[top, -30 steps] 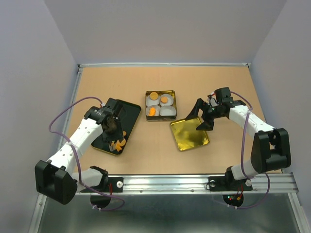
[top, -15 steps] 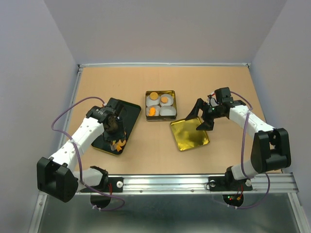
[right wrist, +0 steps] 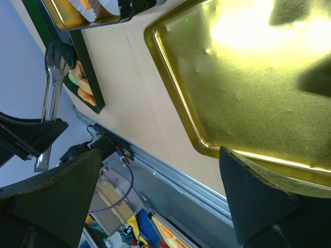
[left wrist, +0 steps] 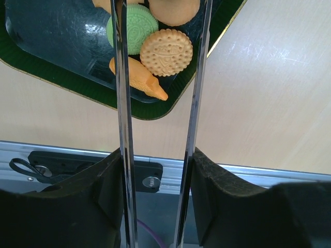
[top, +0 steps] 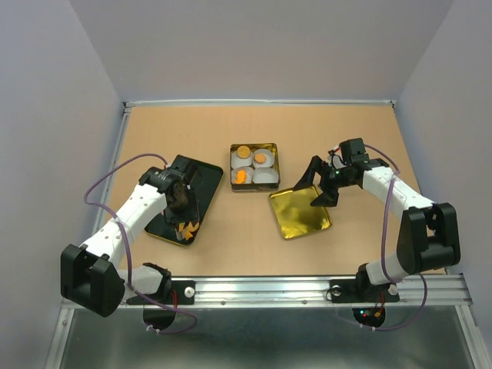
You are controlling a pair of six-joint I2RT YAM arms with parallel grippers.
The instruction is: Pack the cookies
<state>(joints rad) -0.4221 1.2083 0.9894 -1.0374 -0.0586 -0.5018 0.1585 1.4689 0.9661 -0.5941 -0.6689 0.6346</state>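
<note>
Several cookies lie at the near end of a dark tray (top: 201, 175): a green one (left wrist: 133, 32), a round orange biscuit (left wrist: 166, 51) and a long orange one (left wrist: 139, 79). My left gripper (top: 178, 198) is shut on metal tongs (left wrist: 122, 103); in the left wrist view, where the gripper (left wrist: 158, 170) shows, the blades stand apart over these cookies. The square tin (top: 254, 166) holds white paper cups, three with orange cookies (top: 241, 177). My right gripper (top: 317, 187) is open and empty above the gold lid (top: 300, 214), as the right wrist view (right wrist: 160, 175) shows.
The gold lid (right wrist: 248, 77) lies flat right of the tin, near the front. The metal rail (top: 307, 288) runs along the table's near edge. Grey walls close the table at the back and sides.
My left arm has shifted slightly, with the tongs staying over the tray's near end. The right arm has not moved.
</note>
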